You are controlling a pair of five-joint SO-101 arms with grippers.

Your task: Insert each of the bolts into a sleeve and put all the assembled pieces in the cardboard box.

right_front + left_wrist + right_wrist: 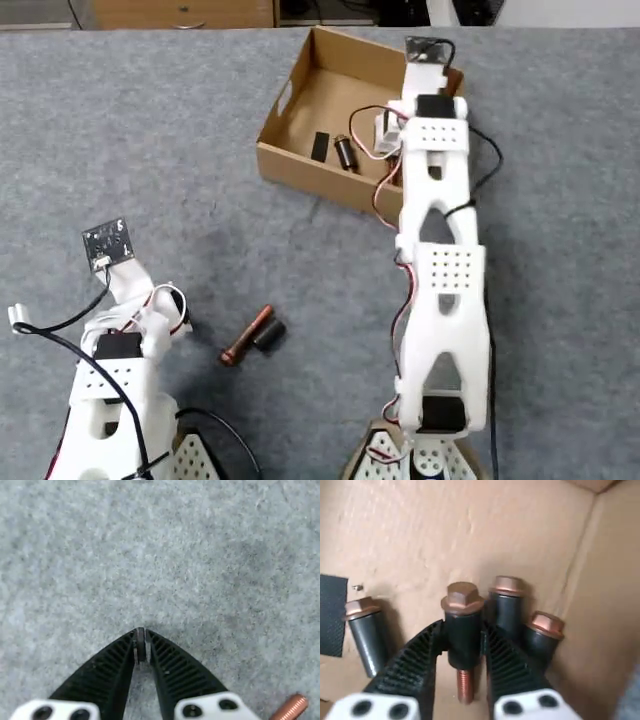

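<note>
Right gripper (461, 630): clamps the black sleeve of the held piece (462, 599), one ribbed jaw on each side, with the copper-coloured hex head above and the threaded tip poking out below. Sits inside the cardboard box (300, 172), far on the table, toward the box's right wall.

Just beside the grip: second piece (507, 607) and third piece (542, 630), close together by the box wall. A little apart: fourth piece (364, 630), near a black patch (332, 615) on the box floor.

Left gripper (140, 647): closed on nothing, tips pressed together over the grey carpet (150, 540), near left.

To its right: loose bolt (245, 337) flat on the carpet, with loose sleeve (269, 334) against or just beside it; cannot tell which.

Handling, by judgement:
- Bolt probably stiff metal, small and dense, and likely to roll. Best pinched across the shank, mid-length.
- Sleeve looks smooth and rigid. Best gripped across its round body.
- Once assembled, better held by the sleeve as on the right, since the bolt may slide out if tipped.
</note>
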